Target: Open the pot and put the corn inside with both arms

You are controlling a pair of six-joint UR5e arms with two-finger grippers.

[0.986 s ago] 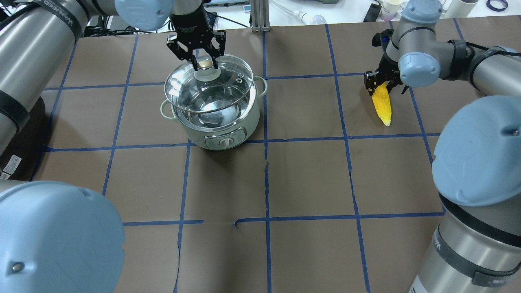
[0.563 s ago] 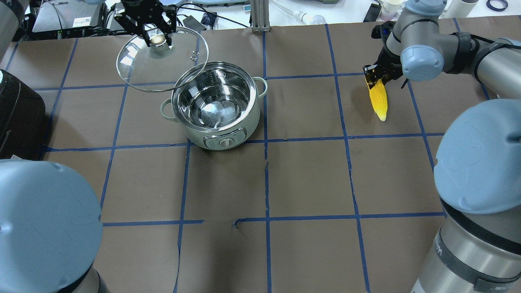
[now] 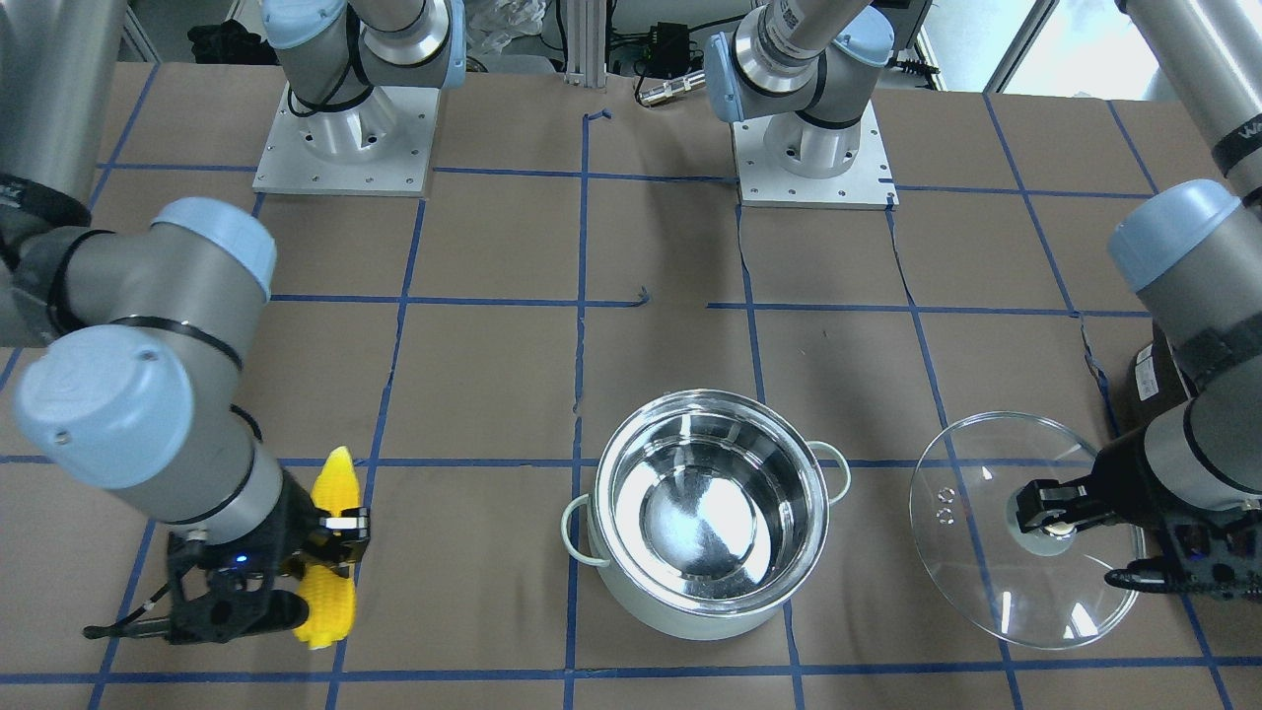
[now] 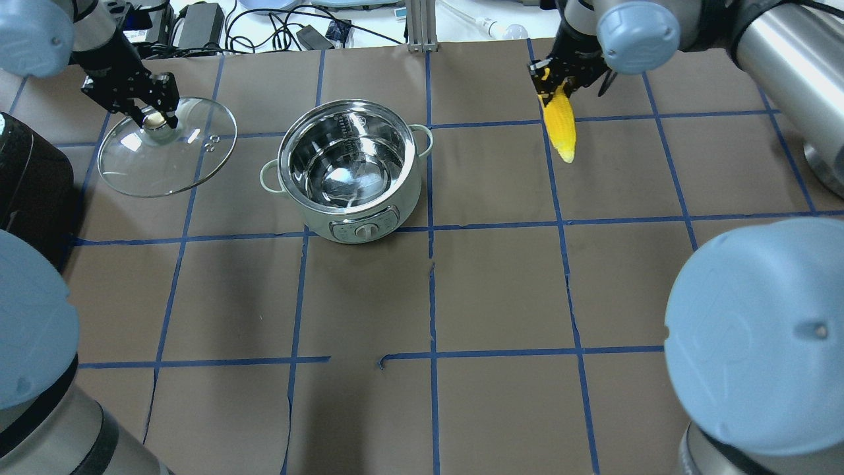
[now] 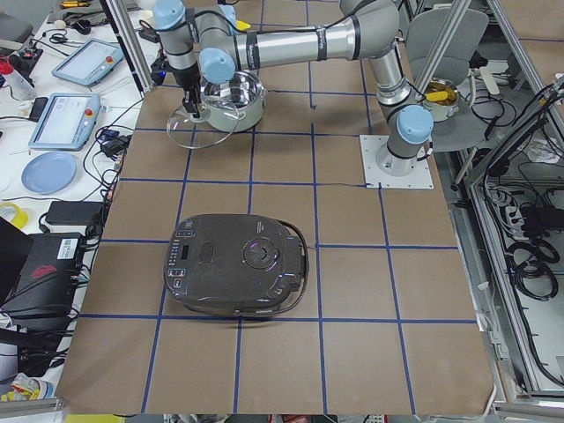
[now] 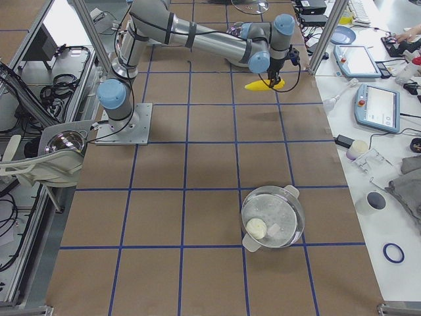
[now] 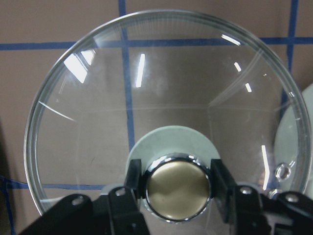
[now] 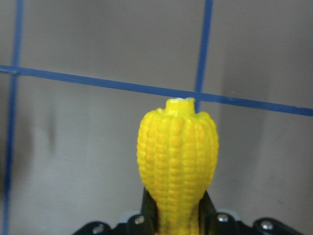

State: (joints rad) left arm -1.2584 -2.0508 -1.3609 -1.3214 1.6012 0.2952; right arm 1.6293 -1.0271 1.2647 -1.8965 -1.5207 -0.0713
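Corn [image 4: 559, 125] pinched around its middle by the right claw [image 4: 555, 82], well to the right of the pot [image 4: 405, 201] and slightly beyond it, on the side away from the robot. The cob lies across the line of the claw. Its long axis slants down and back toward the robot, and both ends appear clear of the counter [image 4: 501, 290].

The pot stands open and empty between the two claws. The left claw [image 4: 157, 117] is pressed onto the knob [image 7: 178, 187] of the lid [image 4: 171, 165]. It holds the glass disc tilted, to the left of the pot and apart from its rim. The lid's lower edge is clear of the counter.

The deciding relation is that the pot mouth lies to the left of the right claw and a little nearer the robot, with no obstacle between. Only the right arm carries the corn. The cob looks about as long as the pot is wide. The transfer therefore probably calls for a sideways carry to above the rim, with one end entering first.
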